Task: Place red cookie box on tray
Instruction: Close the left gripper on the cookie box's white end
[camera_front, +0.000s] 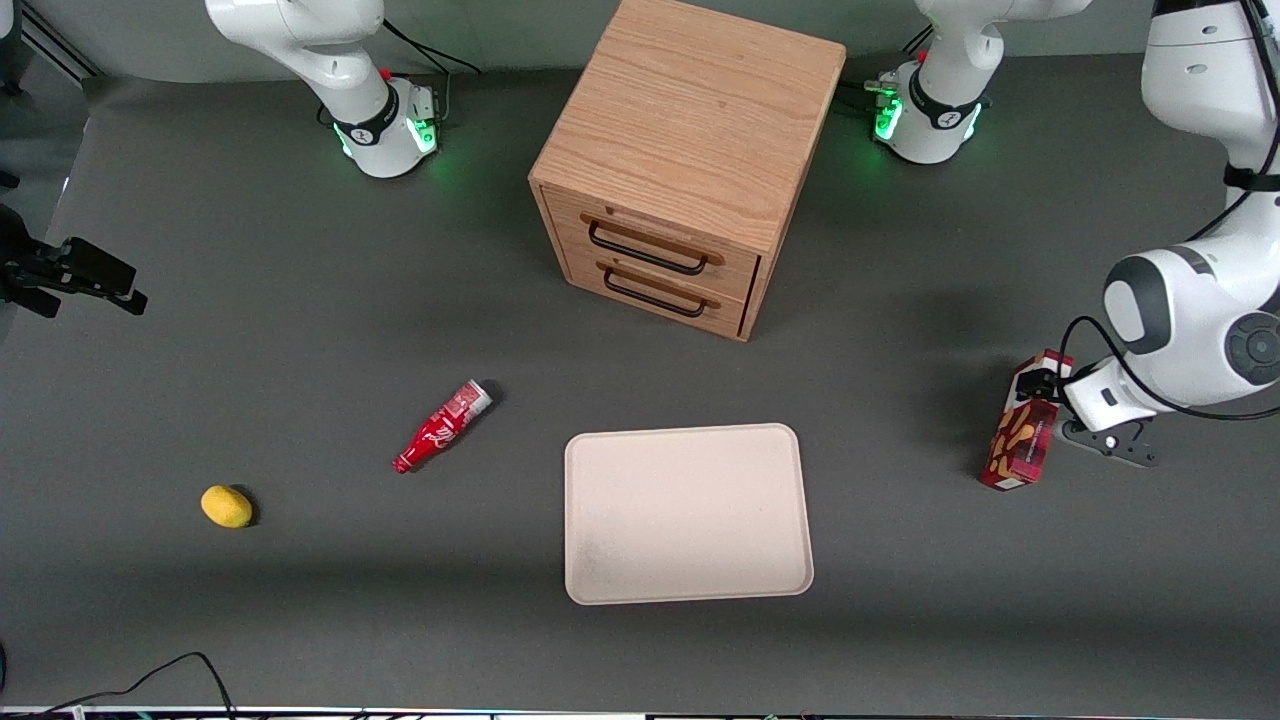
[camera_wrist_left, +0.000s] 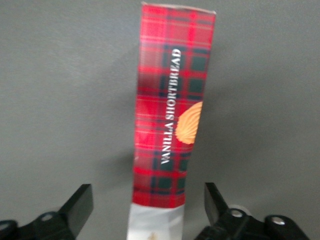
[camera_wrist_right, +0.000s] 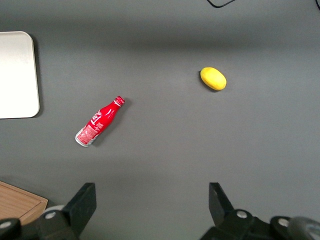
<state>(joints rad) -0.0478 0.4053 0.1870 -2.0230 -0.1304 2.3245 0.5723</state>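
The red cookie box (camera_front: 1020, 440), dark red plaid with cookie pictures and a white end, lies on the grey table toward the working arm's end, apart from the tray. The cream-beige tray (camera_front: 690, 515) lies flat nearer the table's middle, with nothing on it. My left gripper (camera_front: 1037, 385) is down at the box's white end, the end farther from the front camera. In the left wrist view the box (camera_wrist_left: 172, 100) runs lengthwise between the gripper's (camera_wrist_left: 147, 202) open fingers (camera_wrist_left: 80, 202), with a gap on each side.
A wooden two-drawer cabinet (camera_front: 690, 150) stands farther from the front camera than the tray. A small red bottle (camera_front: 440, 428) and a yellow fruit (camera_front: 227, 506) lie toward the parked arm's end. The tray's edge also shows in the right wrist view (camera_wrist_right: 17, 75).
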